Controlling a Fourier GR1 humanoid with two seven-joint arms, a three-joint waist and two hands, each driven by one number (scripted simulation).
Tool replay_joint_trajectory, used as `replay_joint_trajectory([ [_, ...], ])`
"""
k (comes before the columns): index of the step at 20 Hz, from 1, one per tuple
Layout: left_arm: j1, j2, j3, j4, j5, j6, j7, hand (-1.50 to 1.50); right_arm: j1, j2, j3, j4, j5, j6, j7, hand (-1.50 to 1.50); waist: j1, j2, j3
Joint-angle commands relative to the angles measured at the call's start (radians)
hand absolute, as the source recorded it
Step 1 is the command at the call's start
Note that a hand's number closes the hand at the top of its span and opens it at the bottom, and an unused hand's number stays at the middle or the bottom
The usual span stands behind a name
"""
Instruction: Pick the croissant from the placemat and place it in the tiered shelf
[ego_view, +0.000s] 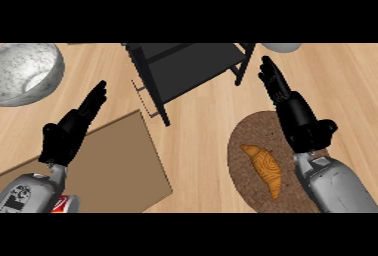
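A golden-brown croissant (266, 168) lies on a round dark-brown placemat (247, 150) at the lower right of the counter. The black tiered shelf (188, 65) stands at the top centre, seen from above. My right hand (295, 115) hovers over the placemat's right part, just right of the croissant, fingers straight and pointing away toward the shelf; it holds nothing. At the left my left hand (70, 131) is open too, fingers stretched up and right, away from the croissant.
A speckled grey bowl (26, 72) sits at the top left. A brown cutting board (111, 165) lies under my left forearm. A white rounded object (281, 47) shows at the top edge right of the shelf. A red-and-white item (65, 204) peeks out at the lower left.
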Motion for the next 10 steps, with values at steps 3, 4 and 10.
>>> replay_joint_trajectory([
  [3, 0.134, -0.04, 0.069, 0.063, 0.072, 0.036, 0.041, 0.0, 0.074, -0.196, -0.118, -0.063, -0.009, 0.132, -0.112, 1.5, -0.011, -0.027, -0.002],
  [4, 0.134, -0.04, 0.097, 0.091, 0.1, 0.044, 0.088, 0.0, 0.067, -0.243, -0.145, -0.062, -0.004, 0.164, -0.151, 1.5, -0.015, -0.026, -0.002],
  [10, 0.172, -0.099, 0.151, 0.157, 0.189, 0.057, 0.13, 0.0, 0.234, -0.437, -0.282, 0.195, 0.062, 0.192, -0.208, 1.5, -0.021, -0.02, -0.001],
])
